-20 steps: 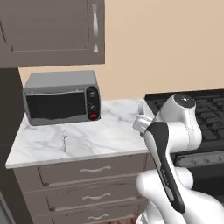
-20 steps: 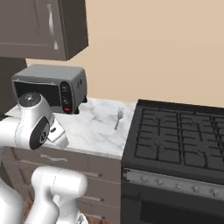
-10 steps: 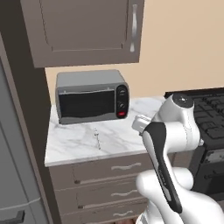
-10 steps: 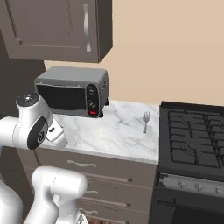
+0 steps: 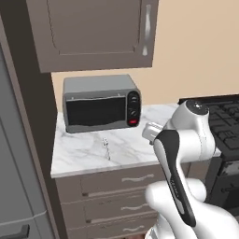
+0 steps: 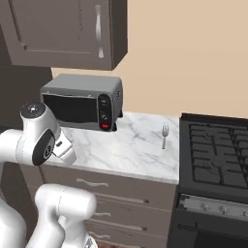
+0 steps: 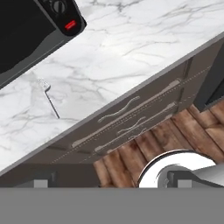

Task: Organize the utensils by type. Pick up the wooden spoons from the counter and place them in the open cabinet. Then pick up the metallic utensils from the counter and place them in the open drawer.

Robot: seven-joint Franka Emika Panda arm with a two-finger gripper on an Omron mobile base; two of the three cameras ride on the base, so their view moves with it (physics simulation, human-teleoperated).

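Observation:
A small silvery fork, one of the metallic utensils [image 5: 107, 144] [image 6: 164, 134] [image 7: 49, 99], lies on the white marble counter [image 5: 135, 151] [image 6: 131, 152] [image 7: 135, 48] in front of the toaster oven, and a second fork lies on the right, near the stove. My gripper [image 7: 111, 184] hangs out past the counter's front edge, over the wooden floor, well apart from the forks. Its fingertips [image 7: 41, 183] stand wide apart with nothing between them, so it is open. The wooden spoons, the open cabinet and the open drawer are out of view.
A grey toaster oven [image 5: 100, 102] [image 6: 82, 100] [image 7: 30, 33] stands at the back of the counter under a shut wall cabinet [image 5: 93, 32] [image 6: 63, 31]. A black stove [image 5: 224, 123] [image 6: 215, 155] borders the counter on the right. Shut drawer fronts [image 5: 116, 182] [image 7: 131, 114] sit below.
The whole scene has slid right in both base views, so the base has driven left and has nearly stopped. The arm keeps its pose and the gripper stays open.

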